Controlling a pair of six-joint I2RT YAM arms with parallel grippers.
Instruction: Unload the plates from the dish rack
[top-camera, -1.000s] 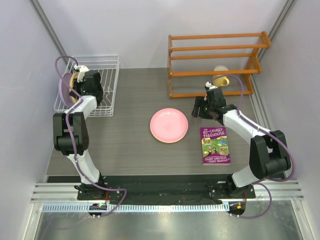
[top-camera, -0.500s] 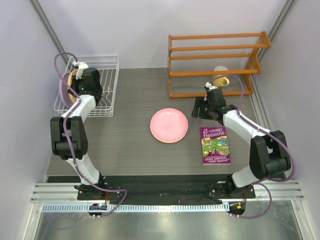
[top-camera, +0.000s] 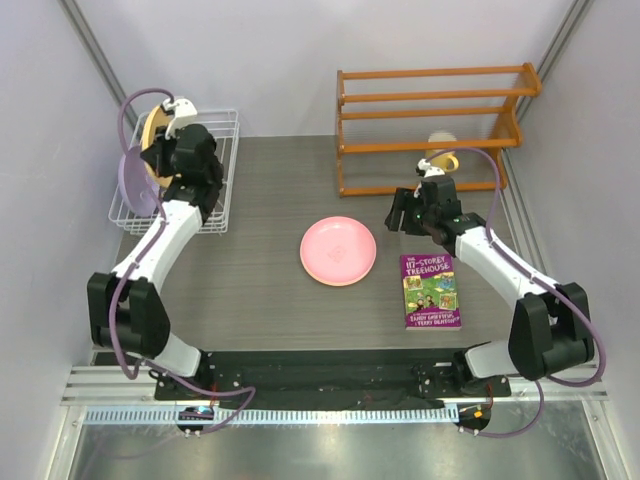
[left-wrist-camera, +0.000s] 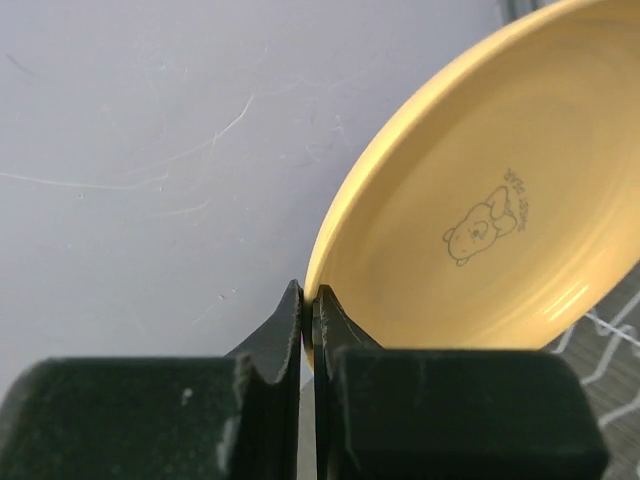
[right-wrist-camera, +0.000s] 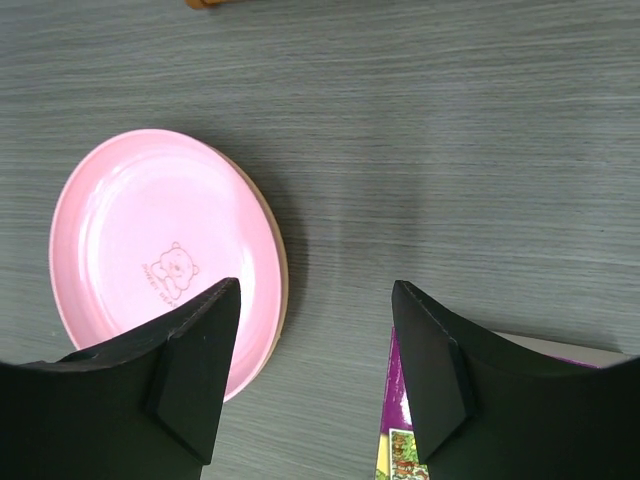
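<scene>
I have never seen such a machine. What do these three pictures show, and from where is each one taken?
Two robot arms are bolted at a table's near edge. The wide picture looks down from above; the other two come from a camera on each wrist. The left fingers pinch the rim of a yellow plate, held over the white wire dish rack, where a lavender plate stands. The right fingers are open above the table, near a pink plate and a purple book.

Both the left arm (top-camera: 155, 245) and the right arm (top-camera: 490, 255) have white link shells between chunky black joint housings. A thin lavender cable (top-camera: 123, 120) loops along each. The right gripper (right-wrist-camera: 316, 285) has matte black, wedge-shaped fingers (right-wrist-camera: 195, 370).
</scene>
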